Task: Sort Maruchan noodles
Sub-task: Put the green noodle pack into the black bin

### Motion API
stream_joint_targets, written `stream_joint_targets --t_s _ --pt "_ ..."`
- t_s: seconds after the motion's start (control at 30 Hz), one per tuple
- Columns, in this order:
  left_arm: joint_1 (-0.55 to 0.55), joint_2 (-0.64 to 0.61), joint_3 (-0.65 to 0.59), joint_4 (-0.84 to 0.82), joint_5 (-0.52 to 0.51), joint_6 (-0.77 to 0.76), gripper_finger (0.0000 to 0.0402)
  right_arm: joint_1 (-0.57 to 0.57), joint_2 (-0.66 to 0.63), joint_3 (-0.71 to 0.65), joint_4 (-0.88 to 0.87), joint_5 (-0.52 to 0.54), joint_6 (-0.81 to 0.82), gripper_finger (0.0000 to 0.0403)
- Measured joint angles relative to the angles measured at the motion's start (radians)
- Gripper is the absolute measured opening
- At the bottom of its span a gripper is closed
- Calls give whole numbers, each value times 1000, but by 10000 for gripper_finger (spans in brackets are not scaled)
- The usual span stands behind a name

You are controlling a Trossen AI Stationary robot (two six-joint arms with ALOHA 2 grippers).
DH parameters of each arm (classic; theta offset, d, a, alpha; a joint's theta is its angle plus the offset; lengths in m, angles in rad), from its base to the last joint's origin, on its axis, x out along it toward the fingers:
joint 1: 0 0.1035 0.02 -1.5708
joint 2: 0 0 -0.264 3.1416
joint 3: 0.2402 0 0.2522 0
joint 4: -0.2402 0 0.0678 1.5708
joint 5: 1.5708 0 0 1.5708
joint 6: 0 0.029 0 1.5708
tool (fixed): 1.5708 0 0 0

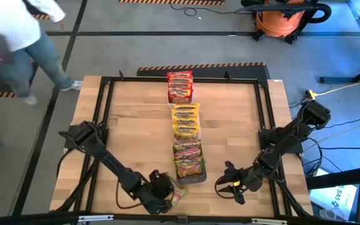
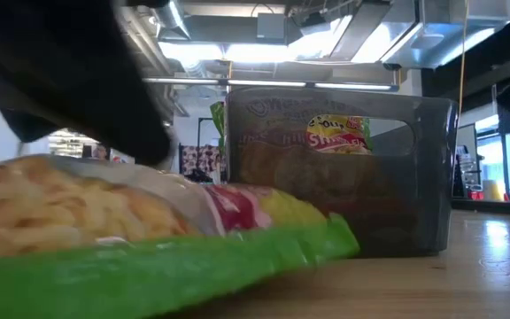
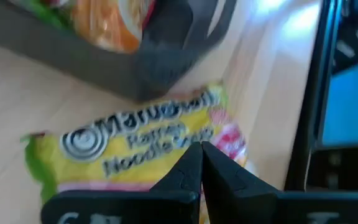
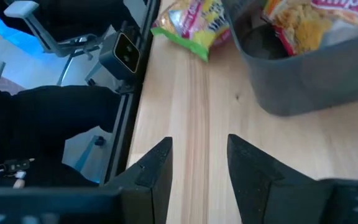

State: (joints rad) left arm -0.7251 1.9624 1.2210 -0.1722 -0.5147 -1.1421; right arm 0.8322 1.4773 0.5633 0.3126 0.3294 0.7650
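Observation:
One green, yellow and pink Maruchan packet [image 3: 135, 137] lies flat on the table near its front edge, just in front of a dark tray [image 2: 414, 204] that holds more green-and-pink packets [image 1: 189, 159]. The same loose packet [image 1: 179, 195] shows in the high view and fills the low view [image 2: 149, 239]. My left gripper [image 3: 201, 152] is shut, its tips over the packet's near long edge [image 1: 169, 195]. My right gripper [image 4: 197, 155] stands open over bare wood to the right of the dark tray [image 1: 225, 185], nothing between its fingers. My left gripper's shut fingers [image 3: 188, 168] slant down from the table's near left side over the loose packet's near long edge [image 3: 166, 177]. I cannot tell whether the tips touch it. The packet lies flat on the wood.
Behind the dark tray, a tray of yellow packets [image 1: 186, 122] and one of red packets [image 1: 180, 87] stand in a row toward the far edge. A black frame [image 1: 105, 125] rims the table. A person [image 1: 17, 37] walks beyond the far left corner. Bare wood lies on both sides.

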Motion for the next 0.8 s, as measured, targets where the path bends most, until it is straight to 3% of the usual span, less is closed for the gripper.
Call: stream_joint_targets --t_s 0.1,0.3,0.43,0.57,0.7,0.8 --pt "15 47 50 2 -23 -13 0 0 0 6 0 0 -13 127" --pt "31 52 140 -60 53 76 0 5 0 6 -2 -30 -14 127" --pt "5 14 233 -231 68 116 0 27 0 6 -2 -17 -14 127" --pt "-28 14 320 -567 72 103 0 55 0 6 -3 4 -15 127" --pt "-42 14 281 -816 107 -28 0 92 0 6 -6 42 -11 127" --pt "-42 15 211 -839 188 -42 0 126 0 6 -6 82 14 127"
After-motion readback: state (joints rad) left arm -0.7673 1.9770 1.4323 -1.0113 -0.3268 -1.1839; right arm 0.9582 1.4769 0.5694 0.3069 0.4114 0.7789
